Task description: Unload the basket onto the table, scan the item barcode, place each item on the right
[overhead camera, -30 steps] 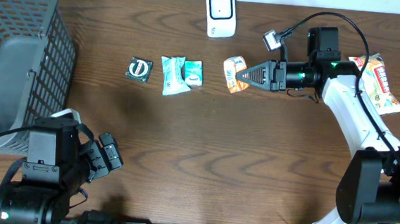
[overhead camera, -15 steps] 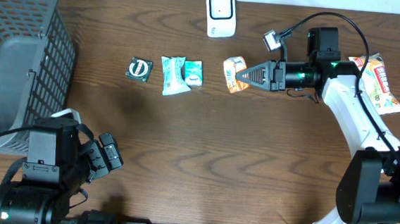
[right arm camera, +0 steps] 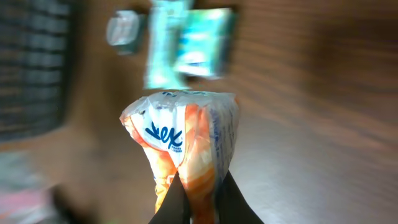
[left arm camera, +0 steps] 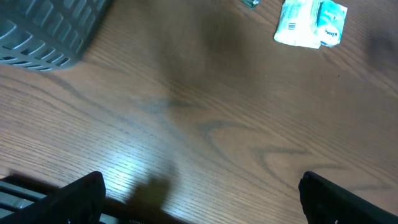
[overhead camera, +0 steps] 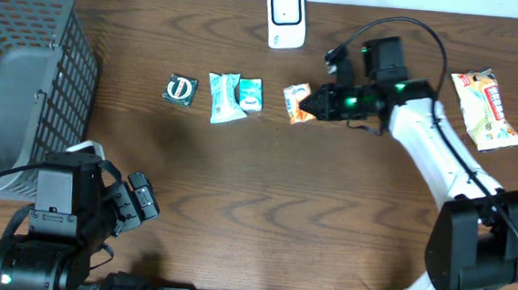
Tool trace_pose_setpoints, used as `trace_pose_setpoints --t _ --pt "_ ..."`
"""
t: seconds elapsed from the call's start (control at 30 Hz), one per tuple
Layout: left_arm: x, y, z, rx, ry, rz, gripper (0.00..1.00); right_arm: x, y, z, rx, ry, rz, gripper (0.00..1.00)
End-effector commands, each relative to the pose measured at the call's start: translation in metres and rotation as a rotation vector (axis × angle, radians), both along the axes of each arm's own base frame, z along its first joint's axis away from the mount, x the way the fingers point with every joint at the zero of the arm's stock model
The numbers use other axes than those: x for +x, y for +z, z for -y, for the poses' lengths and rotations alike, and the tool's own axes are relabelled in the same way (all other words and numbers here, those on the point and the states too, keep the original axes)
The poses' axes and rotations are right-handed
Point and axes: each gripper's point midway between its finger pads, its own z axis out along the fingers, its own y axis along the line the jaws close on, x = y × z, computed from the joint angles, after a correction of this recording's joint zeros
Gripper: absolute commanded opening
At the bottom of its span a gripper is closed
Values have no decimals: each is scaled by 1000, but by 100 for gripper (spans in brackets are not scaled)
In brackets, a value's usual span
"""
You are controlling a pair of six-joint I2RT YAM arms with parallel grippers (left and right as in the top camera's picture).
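- Black left gripper point(overhead camera: 134, 206) sits at the near edge of the desk point(overhead camera: 264, 209), in the same spot as a second ago. Its jaws are spread wide and hold nothing.
- Its wrist view shows both fingers point(left arm camera: 68, 199) at the bottom corners with bare wood grain between them. A corner of the grey mesh basket point(left arm camera: 43, 31) is at upper left.
- Farther out, the right arm has swung to the left since the earlier frame and its wrist has turned. The right gripper point(overhead camera: 310, 101) now lies closer to the row of items.
- The right gripper is pinched tight on the orange-and-white packet point(overhead camera: 296, 103), which has shifted slightly left with it.
- The right wrist view adds what the overhead cannot. The packet point(right arm camera: 183, 143) stands upright with its lower end squeezed between the fingertips point(right arm camera: 171, 205), and blue lettering faces the camera.
- That background is blurred, and the packet is clear of the desk.
- Just left of the held packet lie two teal packets point(overhead camera: 233, 96), touching each other, and beyond them a small dark sachet point(overhead camera: 181, 89).
- The arm's shift leaves the red-and-white snack bag point(overhead camera: 488, 108) at the right fully uncovered. Before, the arm overlapped it.
- Farthest back, the white scanner point(overhead camera: 286, 17) stands at the desk's far edge, well apart from the held packet and unmoved.
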Motion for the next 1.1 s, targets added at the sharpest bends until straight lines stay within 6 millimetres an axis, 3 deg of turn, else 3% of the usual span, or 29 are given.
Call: trace_pose_setpoints --t 0.0,0.2,0.43,0.6,0.7,0.87,1.07 --pt "0 0 -1 2 6 -2 98 32 4 19 -245 -126 139 1" --pt "0 0 -1 2 6 -2 98 79 45 16 -383 -165 327 1" --pt "0 0 -1 2 6 -2 98 146 48 3 -473 -100 414 1" --pt "0 0 -1 2 6 -2 98 206 65 7 -731 -135 690 1" --pt "0 0 -1 2 6 -2 98 229 73 -6 -876 -55 879 1" --pt "0 0 -1 2 6 -2 98 244 53 -35 -1006 133 1030 1" --pt "0 0 -1 2 6 -2 98 245 1 -56 -1191 431 1078 1"
